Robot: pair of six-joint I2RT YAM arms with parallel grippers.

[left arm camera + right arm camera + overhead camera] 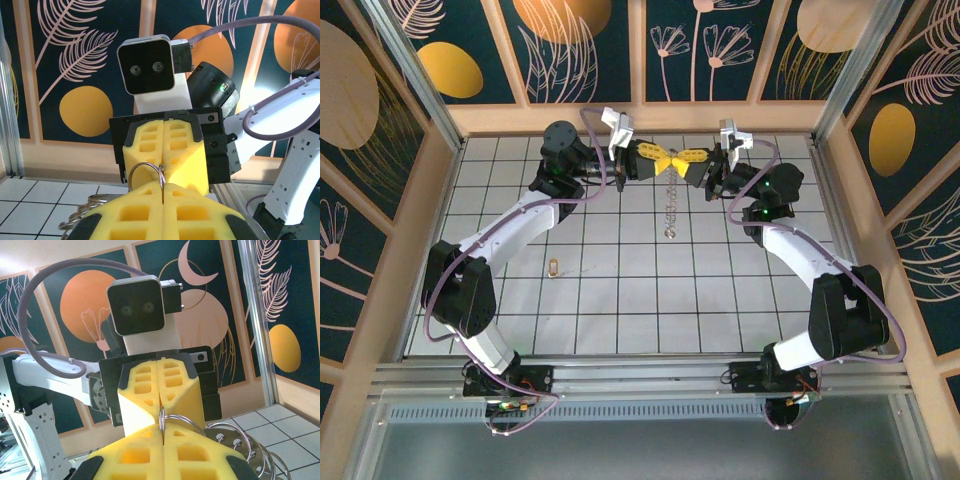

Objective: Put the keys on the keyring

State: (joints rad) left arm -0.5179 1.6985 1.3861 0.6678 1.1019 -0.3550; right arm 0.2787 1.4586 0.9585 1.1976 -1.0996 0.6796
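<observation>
High above the far middle of the floor, my left gripper and right gripper meet tip to tip. Both are shut on the same silver ring at the top of the keyring, which hangs down between them as a narrow silvery strand. The left wrist view has the ring pinched in the seam of my left gripper, with the right gripper's yellow fingers facing it. Seen from the right wrist, the ring enters the seam of my right gripper. A small brass key lies on the tiles at the left.
The white tiled floor is walled by wooden panels on three sides. More linked rings and a perforated metal tag dangle beside my right fingers. Both arms arch inward from their bases at the near edge.
</observation>
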